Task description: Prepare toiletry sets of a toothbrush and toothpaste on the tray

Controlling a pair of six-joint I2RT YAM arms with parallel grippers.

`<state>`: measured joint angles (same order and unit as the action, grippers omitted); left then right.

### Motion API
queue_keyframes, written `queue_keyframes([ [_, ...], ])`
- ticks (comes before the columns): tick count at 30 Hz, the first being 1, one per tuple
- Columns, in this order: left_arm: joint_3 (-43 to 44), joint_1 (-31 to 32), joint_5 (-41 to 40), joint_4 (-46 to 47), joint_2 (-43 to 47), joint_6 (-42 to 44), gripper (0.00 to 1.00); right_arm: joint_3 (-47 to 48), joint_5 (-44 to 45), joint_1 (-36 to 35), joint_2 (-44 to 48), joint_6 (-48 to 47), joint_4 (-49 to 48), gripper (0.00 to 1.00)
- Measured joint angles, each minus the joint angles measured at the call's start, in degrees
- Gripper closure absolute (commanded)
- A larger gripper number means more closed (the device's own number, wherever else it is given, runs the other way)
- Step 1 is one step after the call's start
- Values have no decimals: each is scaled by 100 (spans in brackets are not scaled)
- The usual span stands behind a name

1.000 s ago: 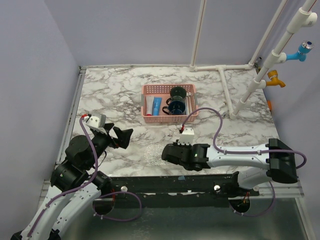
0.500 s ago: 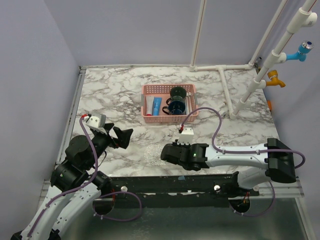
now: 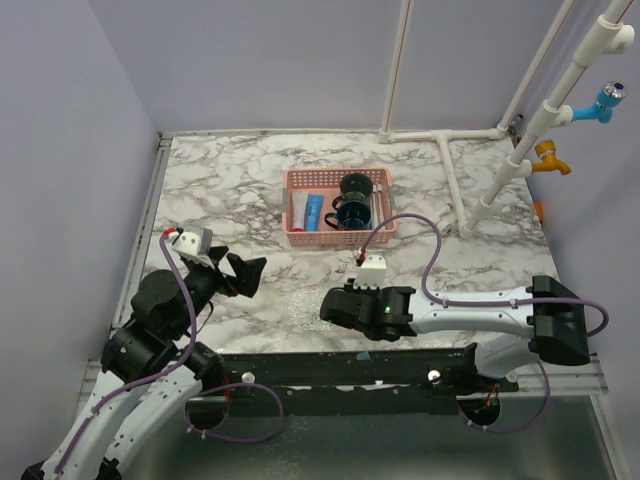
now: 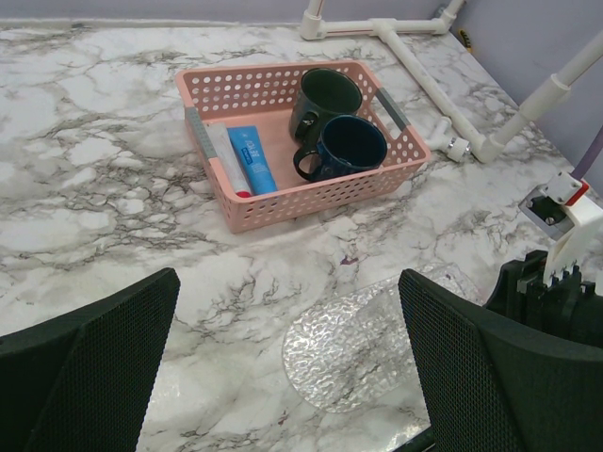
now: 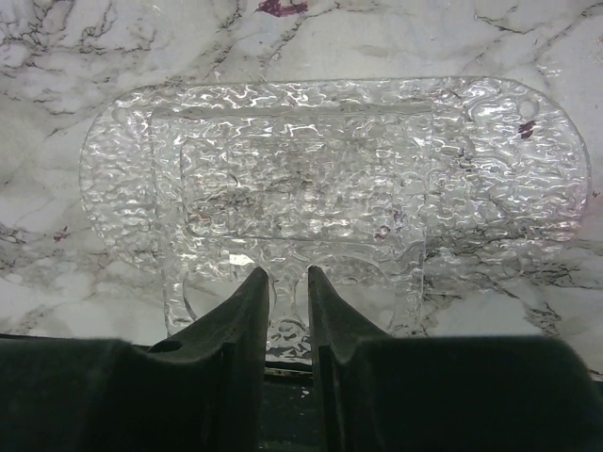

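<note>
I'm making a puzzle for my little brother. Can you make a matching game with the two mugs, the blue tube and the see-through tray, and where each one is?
Things:
1 dark green mug
2 navy mug
3 blue tube
4 clear tray

Places:
A on the marble table, outside the pink basket
B in the basket, lying left of the mugs
C in the basket, behind another mug
D in the basket, in front of another mug

Pairs: 1-C, 2-D, 3-B, 4-A

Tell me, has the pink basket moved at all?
No. The pink basket sits in the same spot as before, just as far left of the fixed white pipe frame.
</note>
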<state>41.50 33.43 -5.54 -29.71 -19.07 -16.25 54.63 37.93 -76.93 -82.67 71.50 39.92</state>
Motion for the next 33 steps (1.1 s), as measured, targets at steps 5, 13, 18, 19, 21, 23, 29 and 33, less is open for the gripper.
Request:
queue_keyframes([
  [5, 0, 0, 0, 0, -2, 0, 1, 61, 24, 0, -20, -17, 48, 72],
  [13, 0, 0, 0, 0, -2, 0, 1, 295, 79, 0, -20, -48, 240, 66],
  [18, 0, 0, 0, 0, -2, 0, 1, 588, 234, 0, 24, -103, 527, 63],
  [19, 0, 0, 0, 0, -2, 0, 1, 638, 275, 0, 66, -153, 564, 63],
  [21, 0, 0, 0, 0, -2, 0, 1, 748, 356, 2, 140, -280, 632, 63],
  [23, 0, 0, 0, 0, -2, 0, 1, 920, 437, 7, 166, -457, 682, 63],
  [29, 0, 0, 0, 0, -2, 0, 1, 1497, 518, 313, 160, -1163, 658, 63],
  [33, 0, 0, 0, 0, -2, 0, 1, 1836, 507, 809, 83, -1799, 533, 63],
])
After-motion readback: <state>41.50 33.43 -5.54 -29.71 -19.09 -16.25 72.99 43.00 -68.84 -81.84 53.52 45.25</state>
